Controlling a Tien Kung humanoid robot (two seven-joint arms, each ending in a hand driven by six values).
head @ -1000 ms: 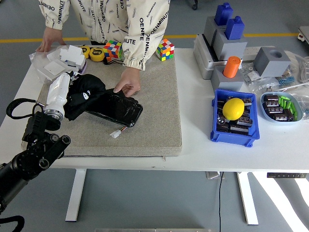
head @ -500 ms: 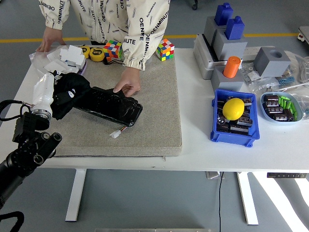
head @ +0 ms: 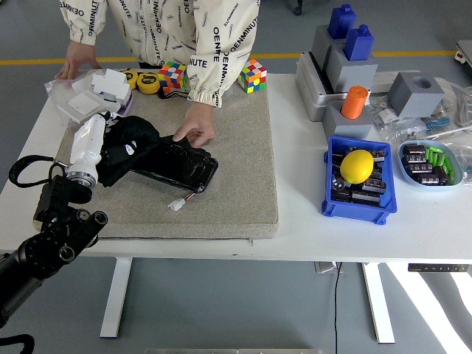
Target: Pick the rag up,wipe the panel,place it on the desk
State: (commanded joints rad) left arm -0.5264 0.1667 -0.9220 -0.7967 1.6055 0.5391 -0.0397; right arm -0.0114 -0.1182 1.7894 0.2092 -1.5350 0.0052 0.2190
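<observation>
A black rag lies bunched over the left end of a glossy black panel on the grey felt mat. My left hand presses into the rag from the left, fingers buried in the cloth and closed on it; the white forearm leads back to the black arm at lower left. A person at the far side rests one hand on the panel's upper right end, holding it down. A small white connector trails from the panel's near edge. My right hand is out of sight.
Two Rubik's cubes, yellow tape measures and white boxes sit along the mat's far edge. To the right stand a blue bin holding a yellow lemon, grey-blue blocks and a parts bowl.
My left hand dragged the rag a little left on the panel half a second ago, then pushed it back right, still over the panel's left end. The person's hand stayed put.
</observation>
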